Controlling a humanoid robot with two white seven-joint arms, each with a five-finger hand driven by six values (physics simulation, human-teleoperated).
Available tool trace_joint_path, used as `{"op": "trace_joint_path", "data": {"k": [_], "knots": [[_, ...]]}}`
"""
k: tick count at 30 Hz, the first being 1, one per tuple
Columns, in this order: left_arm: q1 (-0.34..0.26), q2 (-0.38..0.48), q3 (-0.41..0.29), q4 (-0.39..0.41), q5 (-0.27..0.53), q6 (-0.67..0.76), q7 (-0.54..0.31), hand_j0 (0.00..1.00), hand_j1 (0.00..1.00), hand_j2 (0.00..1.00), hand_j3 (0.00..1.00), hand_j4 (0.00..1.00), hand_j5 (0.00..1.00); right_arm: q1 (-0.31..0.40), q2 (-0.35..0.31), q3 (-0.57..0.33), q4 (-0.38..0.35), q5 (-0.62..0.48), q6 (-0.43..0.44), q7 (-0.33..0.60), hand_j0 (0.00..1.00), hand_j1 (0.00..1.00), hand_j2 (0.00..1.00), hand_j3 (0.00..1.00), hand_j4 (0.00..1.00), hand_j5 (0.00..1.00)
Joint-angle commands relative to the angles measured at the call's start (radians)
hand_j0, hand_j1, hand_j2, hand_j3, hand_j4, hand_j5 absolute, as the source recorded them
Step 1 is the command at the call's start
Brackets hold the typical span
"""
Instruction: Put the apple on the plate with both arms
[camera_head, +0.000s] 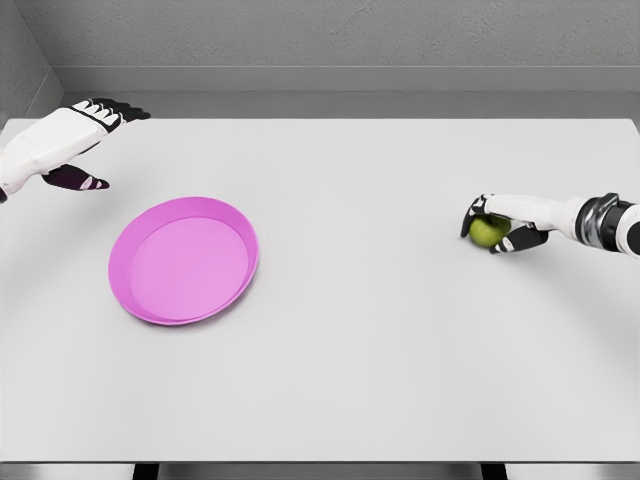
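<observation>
There is one green apple (487, 231), and it sits on the white table (380, 360) near the right edge. The right hand (505, 224) is around it: the fingers (474, 212) curl over the top and far side, and the thumb presses from the near side. One pink plate (184, 260) lies well apart, on the left half of the table, with nothing on it. The left hand (70, 140) hovers beyond the plate at the far left corner, its fingers stretched out and close together, holding nothing.

Green apple (487, 231) (gripped), pink plate (184, 260)
</observation>
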Motion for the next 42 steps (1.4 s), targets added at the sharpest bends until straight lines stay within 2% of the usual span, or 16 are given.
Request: {"op": "trace_joint_path", "data": {"k": [1,10,15,19,23,26,36,42], "knots": [[0.0,0.001,0.001,0.0,0.006,0.0,0.001,1.0,1.0,1.0,1.0,1.0,1.0,0.0,-0.004,-0.005,-0.012,-0.001,-0.001,0.003,0.33,0.33,0.33,0.33,0.33,0.33],[0.0,0.002,0.001,-0.003,0.006,0.0,0.001,1.0,1.0,1.0,1.0,1.0,1.0,-0.012,-0.007,-0.01,-0.079,-0.001,-0.002,0.003,0.31,0.31,0.31,0.31,0.31,0.31],[0.0,0.002,0.003,-0.005,0.006,0.0,0.001,1.0,1.0,1.0,1.0,1.0,1.0,-0.011,-0.007,-0.008,-0.159,-0.001,-0.023,0.003,0.31,0.31,0.31,0.31,0.31,0.31],[0.0,0.002,0.003,-0.005,0.006,0.0,0.001,1.0,1.0,1.0,1.0,1.0,1.0,-0.006,-0.008,-0.007,-0.255,-0.003,-0.028,0.003,0.31,0.31,0.31,0.31,0.31,0.31],[0.0,0.002,0.003,-0.005,0.006,0.0,0.001,1.0,1.0,1.0,1.0,1.0,1.0,0.0,-0.007,0.004,-0.32,-0.003,-0.109,0.003,0.31,0.31,0.31,0.31,0.31,0.31],[0.0,0.002,0.001,-0.005,0.006,0.0,0.001,1.0,1.0,1.0,1.0,1.0,1.0,-0.002,0.009,0.024,-0.32,-0.003,-0.111,0.005,0.31,0.31,0.31,0.31,0.31,0.31],[0.0,0.002,0.003,-0.005,0.006,0.0,0.001,1.0,1.0,1.0,1.0,1.0,1.0,-0.009,0.136,0.066,-0.32,-0.001,-0.108,0.006,0.31,0.31,0.31,0.31,0.31,0.31],[0.0,0.002,0.003,-0.005,0.006,0.0,0.001,1.0,1.0,1.0,1.0,1.0,1.0,-0.011,0.176,0.087,-0.32,0.0,-0.102,0.006,0.31,0.31,0.31,0.31,0.31,0.31]]}}
